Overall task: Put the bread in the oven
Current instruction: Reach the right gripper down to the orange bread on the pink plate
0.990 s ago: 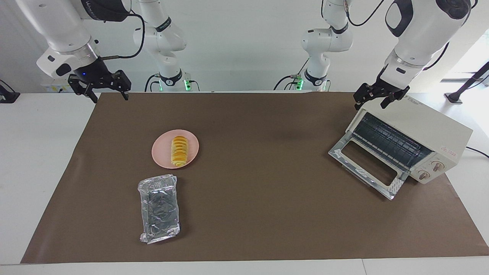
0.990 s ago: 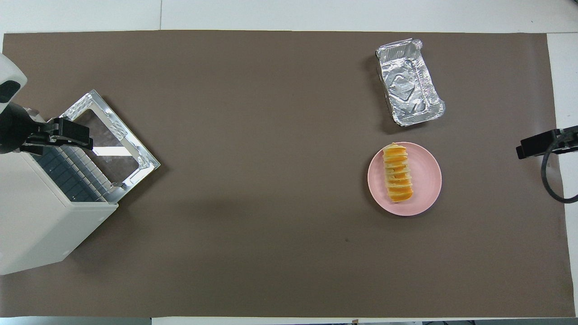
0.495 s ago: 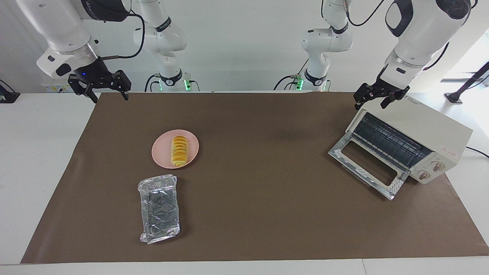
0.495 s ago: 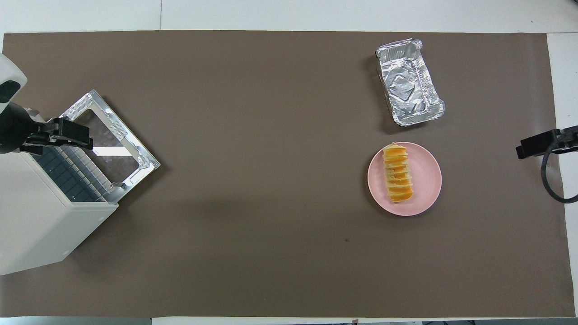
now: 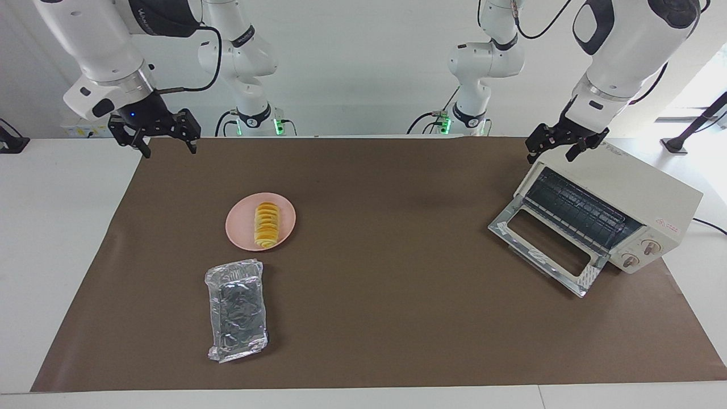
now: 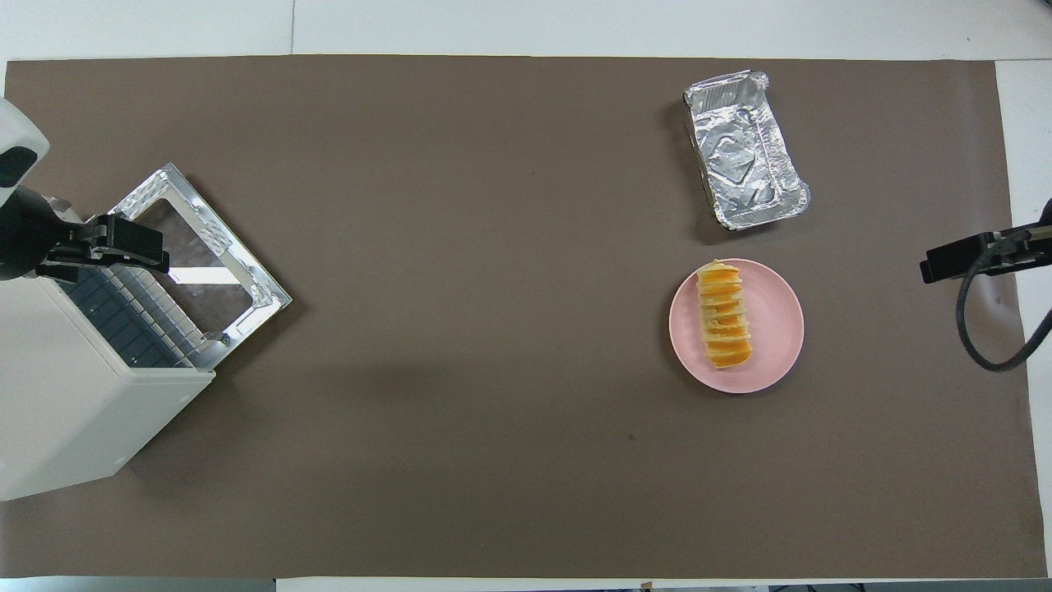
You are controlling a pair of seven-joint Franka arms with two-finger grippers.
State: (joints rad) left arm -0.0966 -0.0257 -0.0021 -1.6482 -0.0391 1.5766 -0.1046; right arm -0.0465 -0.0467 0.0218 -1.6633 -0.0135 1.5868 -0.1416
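Pink plate [image 5: 241, 227] near foil tray [image 5: 237, 309], with food on it.

A: Setting?
B: Robotics lab. White counter [image 5: 68, 238] under a brown paper sheet [image 5: 397, 318], bare white wall, no home fittings.
A: Evidence?
B: Two white arms stand over the counter, two more [image 5: 244, 62] are mounted at its edge with green status lights and loose cables. Kitchen props only: oven [image 5: 608, 213], pink plate [image 5: 241, 224], foil tray [image 5: 235, 309], laid well apart.
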